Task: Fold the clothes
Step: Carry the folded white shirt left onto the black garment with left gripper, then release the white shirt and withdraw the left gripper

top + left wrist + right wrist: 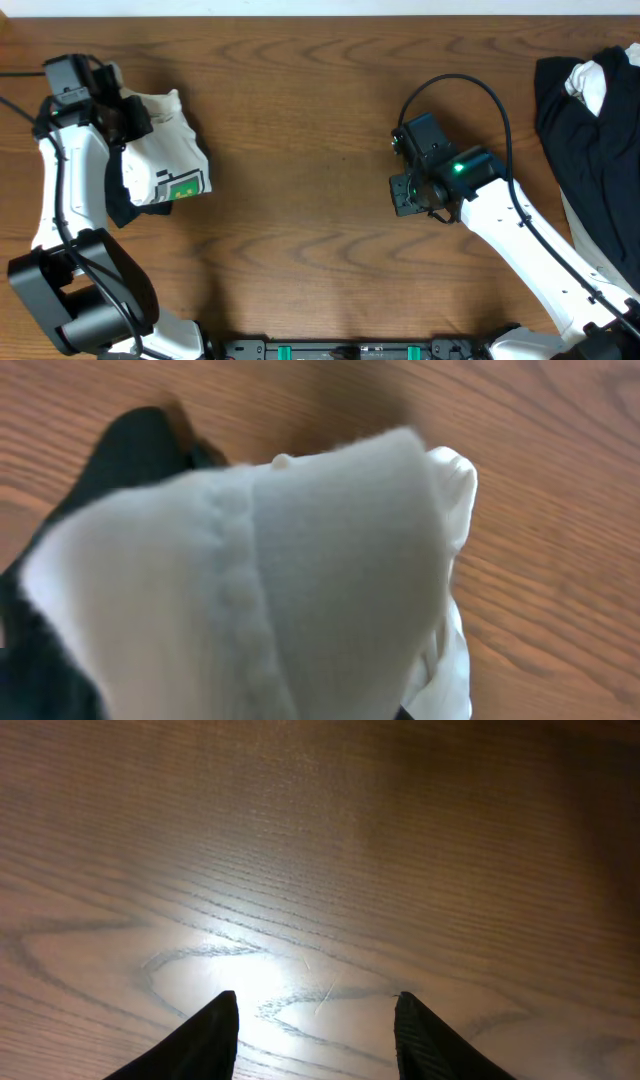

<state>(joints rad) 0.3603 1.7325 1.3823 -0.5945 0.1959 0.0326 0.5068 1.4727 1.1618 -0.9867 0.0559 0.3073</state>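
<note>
**Left gripper holding up the white T-shirt, right gripper hanging open over wood**

The left gripper (135,118) is reaching over the far-left part of the wooden table (300,100), holding up the upper edge of the bundled white T-shirt (165,150). Its jaws are nearly shut. In the left wrist view, white cloth with a stitched seam is filling the frame and hiding the fingers, so the gripper appears to be pinching that cloth, though the contact itself cannot be seen. The shirt's green-and-black print (185,187) is facing up near its front edge. A black garment (120,210) is lying partly under the shirt.

The right gripper (315,1020) is hovering right of the table's centre, well apart from the shirt. Its two dark fingertips are standing apart, with only bare wood grain showing between them; they are holding nothing.

A pile of dark clothes (580,140) is lying at the far-right edge, with a white piece (598,82) showing on top.
</note>
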